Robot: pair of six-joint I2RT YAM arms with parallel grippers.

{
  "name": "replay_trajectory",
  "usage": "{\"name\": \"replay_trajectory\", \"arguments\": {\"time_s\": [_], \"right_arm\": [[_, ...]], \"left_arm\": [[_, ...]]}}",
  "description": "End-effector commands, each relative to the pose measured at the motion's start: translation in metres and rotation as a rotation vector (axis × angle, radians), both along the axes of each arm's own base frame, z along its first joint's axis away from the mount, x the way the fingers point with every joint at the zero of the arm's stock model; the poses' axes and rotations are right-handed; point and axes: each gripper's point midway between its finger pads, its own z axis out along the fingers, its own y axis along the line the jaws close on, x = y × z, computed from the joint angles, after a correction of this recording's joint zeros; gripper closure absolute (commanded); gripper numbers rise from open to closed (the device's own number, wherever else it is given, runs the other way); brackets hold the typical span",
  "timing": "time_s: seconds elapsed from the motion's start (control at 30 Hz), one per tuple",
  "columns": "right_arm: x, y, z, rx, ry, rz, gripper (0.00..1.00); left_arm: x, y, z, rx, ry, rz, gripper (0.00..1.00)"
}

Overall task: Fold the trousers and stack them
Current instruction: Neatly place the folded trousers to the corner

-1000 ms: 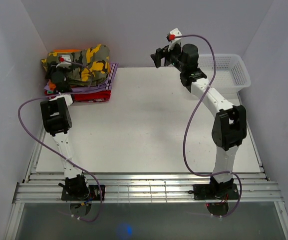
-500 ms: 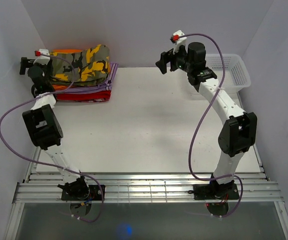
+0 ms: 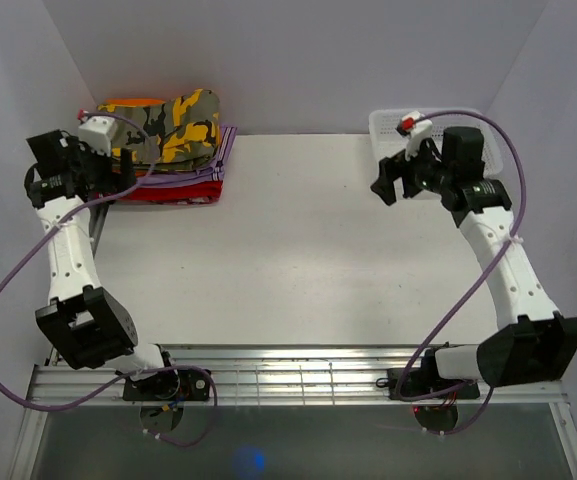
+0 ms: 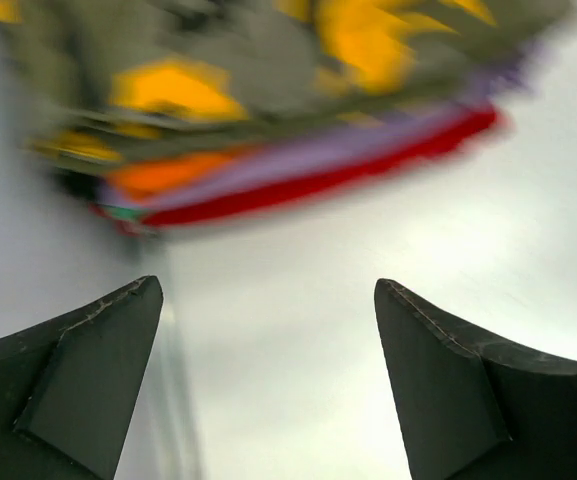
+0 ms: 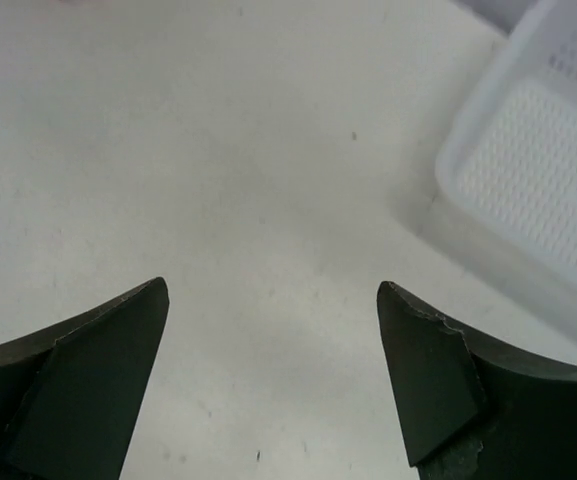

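The camouflage trousers (image 3: 173, 125) lie folded on top of a stack of clothes at the back left of the table. They show blurred in the left wrist view (image 4: 268, 70), ahead of my fingers. My left gripper (image 3: 118, 165) is open and empty, just left of and in front of the stack, apart from it; in its wrist view the left gripper (image 4: 268, 300) has only table between its fingertips. My right gripper (image 3: 386, 182) is open and empty above the table at the back right; in its wrist view the right gripper (image 5: 271, 300) holds nothing.
Under the trousers lie an orange garment (image 3: 128, 104) and lilac and red folded clothes (image 3: 183, 180). A white mesh basket (image 3: 488, 135) stands at the back right, beside my right gripper, and shows in the right wrist view (image 5: 548, 170). White walls close in on both sides.
My left gripper has drawn back off the stack, to its left front. My right arm has swung right and nearer, to beside the basket. The trousers stay on the stack.
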Motion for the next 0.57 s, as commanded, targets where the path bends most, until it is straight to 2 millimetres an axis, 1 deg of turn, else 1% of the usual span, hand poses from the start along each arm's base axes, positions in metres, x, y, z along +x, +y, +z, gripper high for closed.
{"name": "replay_trajectory", "arguments": {"time_s": [0.0, 0.03, 0.07, 0.1, 0.13, 0.17, 0.2, 0.23, 0.27, 0.3, 0.4, 0.53], "right_arm": [[-0.059, -0.033, -0.075, -0.056, 0.229, 0.003, 0.10], [-0.071, -0.040, -0.080, -0.068, 0.224, -0.023, 0.10], [-0.087, -0.045, -0.111, -0.071, 0.299, -0.039, 0.10], [-0.095, -0.051, -0.121, -0.058, 0.333, -0.068, 0.10], [-0.105, -0.051, -0.123, -0.031, 0.336, -0.067, 0.10], [-0.120, -0.051, -0.144, -0.015, 0.392, -0.075, 0.10], [-0.125, -0.050, -0.147, 0.004, 0.399, -0.080, 0.10], [-0.130, -0.050, -0.144, 0.025, 0.378, -0.084, 0.10], [-0.134, -0.053, -0.149, 0.047, 0.394, -0.097, 0.10], [-0.133, -0.060, -0.147, 0.043, 0.379, -0.132, 0.10], [-0.134, -0.064, -0.133, 0.058, 0.343, -0.146, 0.10], [-0.136, -0.064, -0.129, 0.062, 0.343, -0.143, 0.10]], "left_arm": [[-0.092, -0.112, -0.061, -0.303, 0.361, -0.247, 0.02], [-0.102, -0.129, -0.065, -0.327, 0.380, -0.274, 0.02], [-0.117, -0.140, -0.077, -0.337, 0.399, -0.276, 0.02], [-0.123, -0.146, -0.085, -0.347, 0.419, -0.270, 0.02], [-0.128, -0.155, -0.090, -0.367, 0.436, -0.265, 0.02], [-0.136, -0.159, -0.101, -0.385, 0.466, -0.255, 0.02], [-0.139, -0.160, -0.105, -0.392, 0.477, -0.250, 0.02], [-0.139, -0.160, -0.107, -0.400, 0.477, -0.234, 0.02], [-0.141, -0.160, -0.109, -0.398, 0.474, -0.228, 0.02], [-0.141, -0.158, -0.109, -0.390, 0.470, -0.216, 0.02], [-0.138, -0.156, -0.103, -0.378, 0.437, -0.213, 0.02], [-0.132, -0.154, -0.093, -0.362, 0.407, -0.208, 0.02]]}}
